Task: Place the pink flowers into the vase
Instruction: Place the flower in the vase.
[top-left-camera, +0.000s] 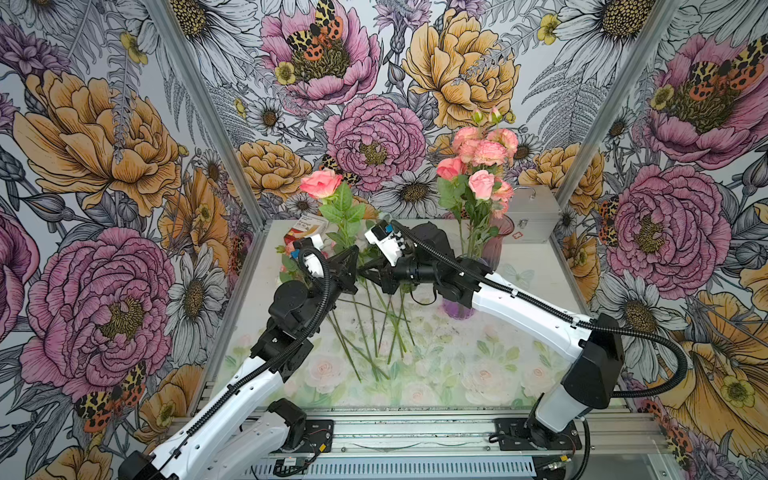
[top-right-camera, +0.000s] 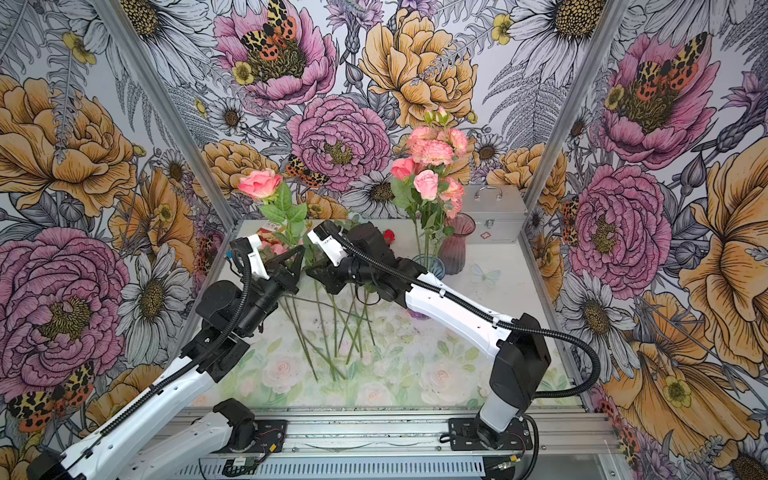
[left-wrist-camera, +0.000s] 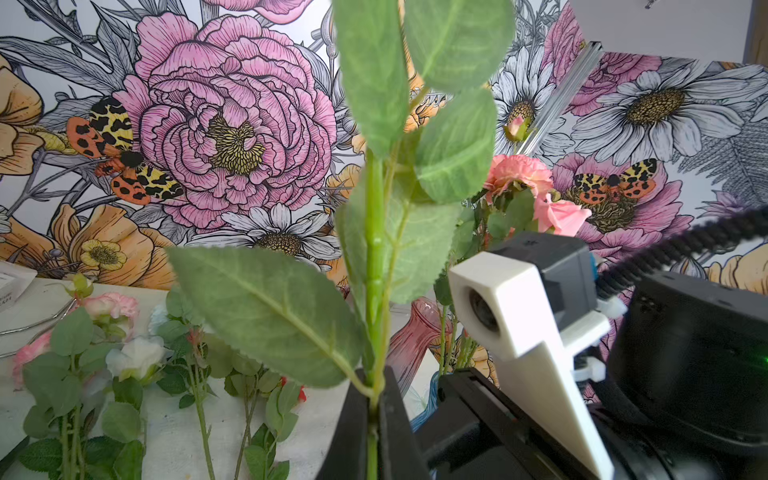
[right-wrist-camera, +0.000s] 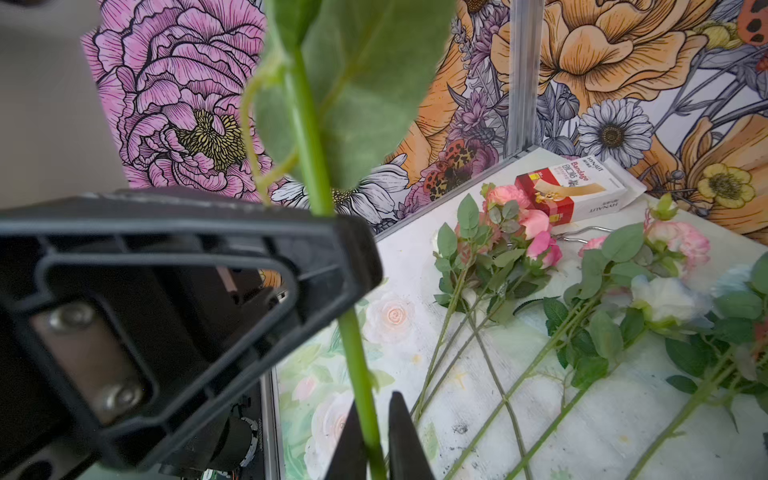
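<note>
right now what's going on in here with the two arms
Both arms are on one pink rose, held upright over the table. The left claw is shut on its stem, and the right claw is shut on the same stem just below. Several pink flowers already stand in the vase; more stems lie on the table.

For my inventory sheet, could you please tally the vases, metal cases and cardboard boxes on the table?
Glass vases: 2 (pink ribbed vase, blue-rimmed vase holding pink flowers)
Silver metal case with handle: 1
Red-and-white cardboard bandage box: 1
Total: 4
</note>
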